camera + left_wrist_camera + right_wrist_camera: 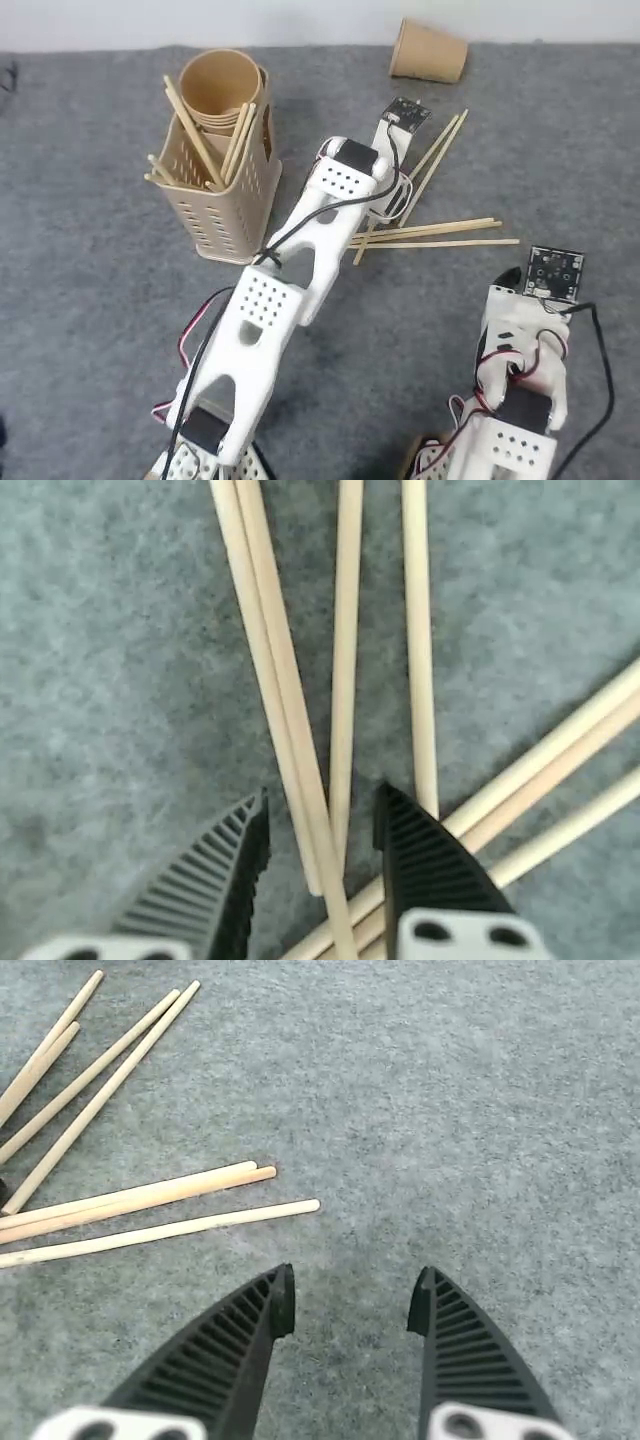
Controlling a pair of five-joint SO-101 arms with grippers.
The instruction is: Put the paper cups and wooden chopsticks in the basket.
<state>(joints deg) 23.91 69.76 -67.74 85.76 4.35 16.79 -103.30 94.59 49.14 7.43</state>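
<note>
The table is covered by grey felt (pixel 90 300), bordered at 12 o'clock by a pale strip (pixel 300 20). At 10 o'clock the basket (pixel 225 215) is seen upright, with nested cups (pixel 218 85) and chopsticks (pixel 195 130) held in it. One cup (pixel 428 52) is seen lying on its side at 1 o'clock, near the felt's edge. Toward 3 o'clock loose chopsticks (pixel 440 232) are scattered. The left gripper (pixel 322 810) is held open astride some of them; the right gripper (pixel 352 1290) is partly open above bare felt at 4 o'clock.
</note>
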